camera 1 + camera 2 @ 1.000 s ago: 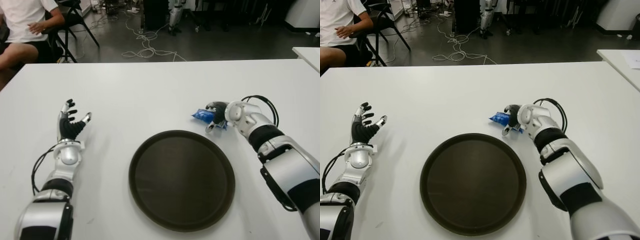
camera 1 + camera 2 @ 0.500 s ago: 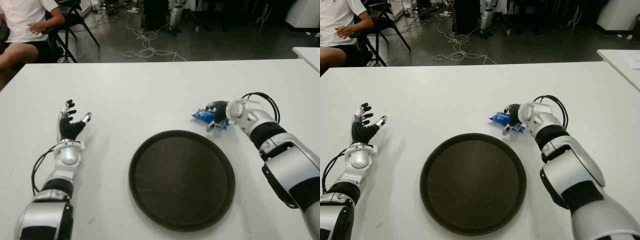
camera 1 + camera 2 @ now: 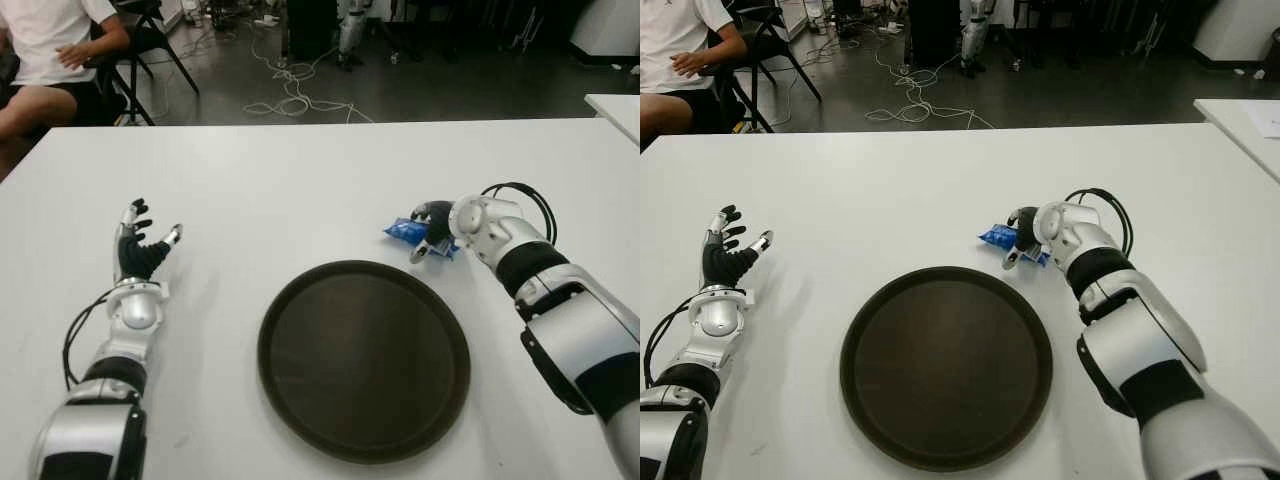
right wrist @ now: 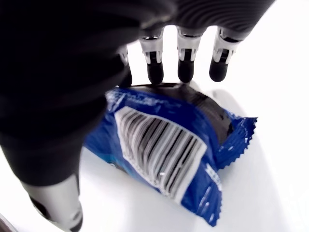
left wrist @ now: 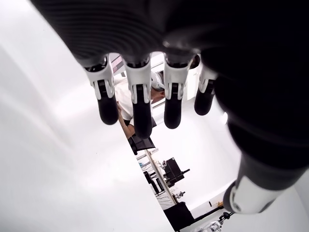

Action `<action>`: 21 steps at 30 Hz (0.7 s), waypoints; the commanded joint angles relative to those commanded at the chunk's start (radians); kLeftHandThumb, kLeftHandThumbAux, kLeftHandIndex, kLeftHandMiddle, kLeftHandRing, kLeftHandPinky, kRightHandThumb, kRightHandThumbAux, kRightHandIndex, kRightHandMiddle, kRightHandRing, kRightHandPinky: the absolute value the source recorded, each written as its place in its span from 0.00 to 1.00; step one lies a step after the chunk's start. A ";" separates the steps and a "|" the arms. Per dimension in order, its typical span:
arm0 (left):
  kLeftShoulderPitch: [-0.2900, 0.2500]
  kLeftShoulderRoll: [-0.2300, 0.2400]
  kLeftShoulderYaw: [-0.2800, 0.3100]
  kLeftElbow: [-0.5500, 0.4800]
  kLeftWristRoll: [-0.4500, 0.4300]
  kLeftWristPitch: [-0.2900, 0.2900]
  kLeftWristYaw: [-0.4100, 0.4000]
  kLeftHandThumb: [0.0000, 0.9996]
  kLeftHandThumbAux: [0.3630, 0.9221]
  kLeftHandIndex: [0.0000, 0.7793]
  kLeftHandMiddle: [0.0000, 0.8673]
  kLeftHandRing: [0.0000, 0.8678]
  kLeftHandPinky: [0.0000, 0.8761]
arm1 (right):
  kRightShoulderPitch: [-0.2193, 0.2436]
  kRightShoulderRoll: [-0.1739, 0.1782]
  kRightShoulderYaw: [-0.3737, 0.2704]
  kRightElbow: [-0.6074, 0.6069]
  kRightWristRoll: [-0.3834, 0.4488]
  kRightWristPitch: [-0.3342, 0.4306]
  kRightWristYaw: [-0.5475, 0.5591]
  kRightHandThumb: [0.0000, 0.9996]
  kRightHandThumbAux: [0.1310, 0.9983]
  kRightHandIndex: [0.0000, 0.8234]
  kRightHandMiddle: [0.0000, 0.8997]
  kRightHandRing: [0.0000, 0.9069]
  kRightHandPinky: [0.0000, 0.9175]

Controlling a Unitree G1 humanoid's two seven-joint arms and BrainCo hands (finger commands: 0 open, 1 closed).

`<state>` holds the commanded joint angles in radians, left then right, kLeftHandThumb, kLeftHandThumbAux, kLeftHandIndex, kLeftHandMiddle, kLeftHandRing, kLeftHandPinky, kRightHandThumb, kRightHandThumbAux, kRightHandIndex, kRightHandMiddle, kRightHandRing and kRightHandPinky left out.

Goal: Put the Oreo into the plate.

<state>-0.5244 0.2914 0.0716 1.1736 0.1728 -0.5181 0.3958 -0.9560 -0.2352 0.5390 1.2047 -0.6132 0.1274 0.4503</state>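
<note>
Left eye view takes in a white worktop point(image 3: 300, 190) with a seated person point(image 3: 45, 50) in a white shirt beyond its far left corner, next to a black chair point(image 3: 150, 30), and loose cables point(image 3: 290, 90) on the dark floor behind.

Toward the left side, the left hand point(image 3: 140, 252) is held on edge, palm facing inward, well apart from everything else; its wrist view has the fingers point(image 5: 140, 101) straight and spread, holding nothing.

Near the middle, close to the robot, lies the round dark plate point(image 3: 290, 400), bare inside.

Just beyond the plate's far right rim sits the blue Oreo packet point(image 3: 408, 232), on the worktop and outside the plate. The right hand point(image 3: 434, 228) is over its right end. In the right wrist view the packet point(image 4: 169, 154) lies flat with its barcode panel facing up and a crimped edge pointing away, while three fingertips point(image 4: 186, 67) curl down to its far edge and the thumb comes in from the near side. The fingers are open wide over the packet, which is not lifted off the surface. A black cable loop point(image 3: 520, 200) arcs over the right wrist.
</note>
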 joint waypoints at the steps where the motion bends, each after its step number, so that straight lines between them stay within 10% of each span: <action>1: 0.000 0.000 0.000 0.000 0.000 0.001 -0.001 0.17 0.60 0.12 0.19 0.21 0.22 | -0.001 0.000 0.001 0.002 -0.001 -0.003 -0.001 0.00 0.73 0.10 0.13 0.11 0.04; 21: 0.001 0.004 -0.005 0.002 0.008 0.006 0.001 0.17 0.59 0.13 0.19 0.21 0.23 | 0.005 -0.001 -0.004 -0.010 0.002 0.000 -0.015 0.00 0.76 0.08 0.11 0.09 0.01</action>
<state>-0.5232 0.2958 0.0666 1.1754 0.1807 -0.5126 0.3963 -0.9508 -0.2364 0.5348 1.1948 -0.6116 0.1278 0.4349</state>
